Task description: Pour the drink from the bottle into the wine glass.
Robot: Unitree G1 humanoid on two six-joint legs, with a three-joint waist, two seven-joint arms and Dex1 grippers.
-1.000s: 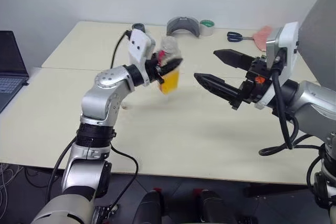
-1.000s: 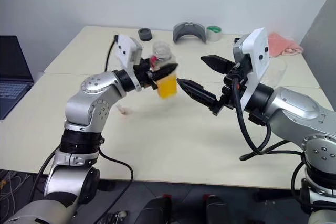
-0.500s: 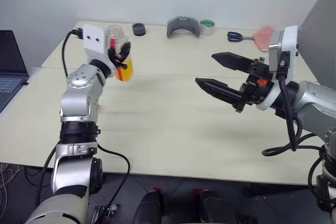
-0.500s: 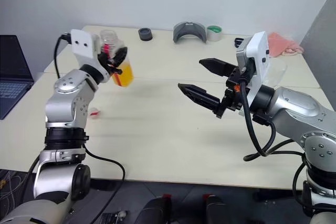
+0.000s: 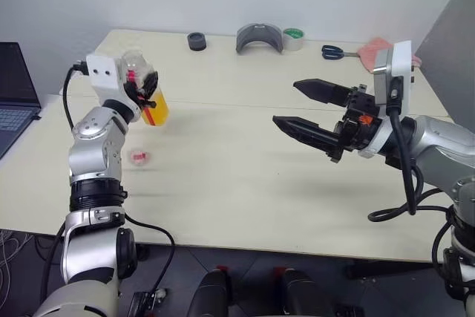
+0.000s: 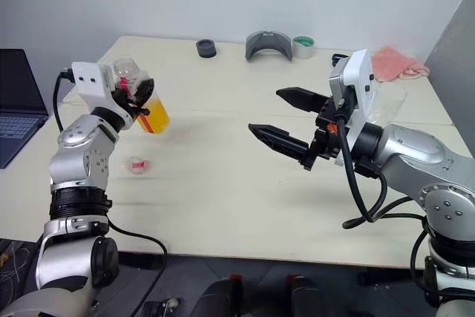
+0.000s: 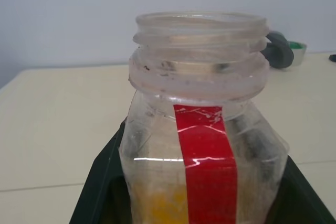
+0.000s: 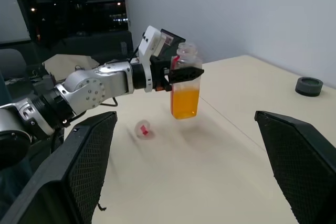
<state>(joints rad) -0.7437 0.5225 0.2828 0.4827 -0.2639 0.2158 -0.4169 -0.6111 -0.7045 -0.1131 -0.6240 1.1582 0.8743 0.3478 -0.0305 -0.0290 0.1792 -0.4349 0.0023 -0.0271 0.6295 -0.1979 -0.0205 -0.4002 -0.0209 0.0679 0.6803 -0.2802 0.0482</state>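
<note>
My left gripper point(image 5: 147, 91) is shut on the bottle point(image 5: 148, 98), holding it nearly upright above the left part of the table. The bottle's mouth is open in the left wrist view, with a red label strip point(image 7: 205, 161) down its side. The orange drink point(image 6: 156, 118) fills its lower half. A small red-white cap point(image 5: 139, 157) lies on the table below it. My right gripper point(image 5: 286, 102) hovers open over the table's right half, pointing toward the bottle and well apart from it. A faint clear shape point(image 6: 392, 102) shows behind my right wrist; I cannot tell whether it is the wine glass.
Along the far edge of the table point(image 5: 237, 183) lie a black ring point(image 5: 197, 41), a grey curved object point(image 5: 259, 37), a green-white tape roll point(image 5: 292, 38), scissors point(image 5: 338, 52) and a pink cloth point(image 5: 371, 51). A laptop point(image 5: 15, 102) sits at the far left.
My left arm has swung the bottle from the table's middle out to the left. The right gripper has stayed in place, open.
</note>
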